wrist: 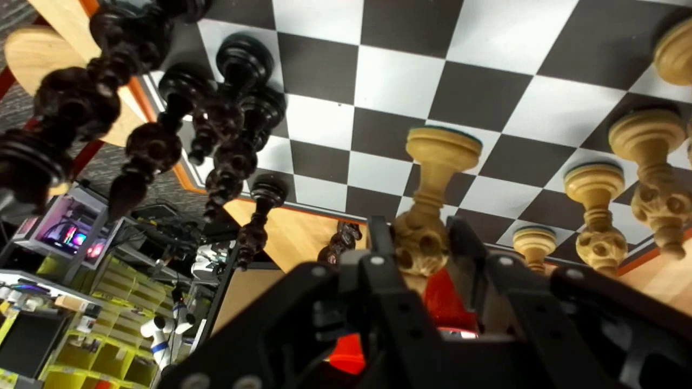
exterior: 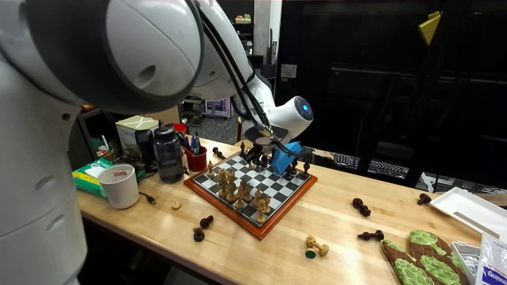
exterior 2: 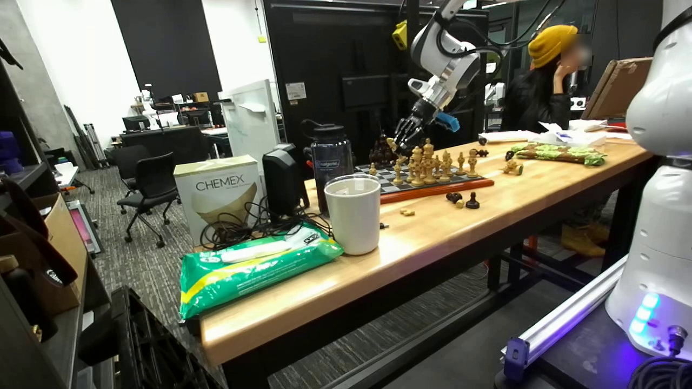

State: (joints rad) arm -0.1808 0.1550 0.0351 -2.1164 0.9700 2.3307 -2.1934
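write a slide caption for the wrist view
Gripper closed on a light chess piece over the chessboard, dark pieces nearby.

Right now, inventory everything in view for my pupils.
Chessboard: one, black and white, table
Held chess piece: one, tan, above chessboard
Other chessmen: several, tan or dark brown, chessboard and table
Water bottle: one, grey, table
Pen cup: one, red, beside bottle
Tumbler: one, white, table
Wipes pack: one, green, beside tumbler
Chemex box: one, cream, table
Oven mitt: one, brown and green, table
Tray: one, white, table
Gripper: one, black, above chessboard
Arm: one, white, above table
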